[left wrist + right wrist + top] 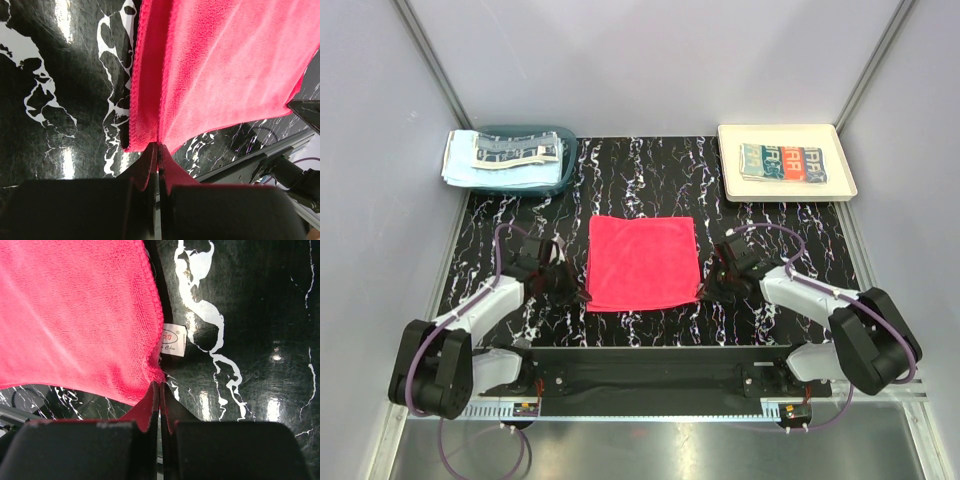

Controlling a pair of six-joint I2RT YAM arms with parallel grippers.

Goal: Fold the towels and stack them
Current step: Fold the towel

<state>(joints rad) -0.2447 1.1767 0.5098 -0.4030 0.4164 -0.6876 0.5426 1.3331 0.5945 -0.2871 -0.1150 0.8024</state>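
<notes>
- my left end effector (pixel 158 146) is closed down tight, its two fingers meeting on the near left corner of the red-pink towel (pixel 642 262); only a thin fold of cloth sits between them.
- my right end effector (pixel 160 385) is closed just as tight, pinching the near right corner of the same towel.
- the towel lies spread as a rough square in the middle of the black marbled surface (pixel 650 170), between my two arms, with its near edge running from one end effector to the other.
- in the left wrist view, the towel's left hem shows as a doubled strip running down into my fingers.
- in the right wrist view, a small white label (pixel 173 340) sticks out from the towel's right edge, just beyond my fingertips, and rests on the surface.
- at the far left, a teal basket (pixel 532 131) holds a patterned towel (pixel 512 152), with a light blue towel (pixel 460 168) draped over its left side.
- at the far right, a cream tray (pixel 785 196) carries folded towels (pixel 783 162) in blue, teal and red. both the tray and the basket are well apart from my end effectors.
</notes>
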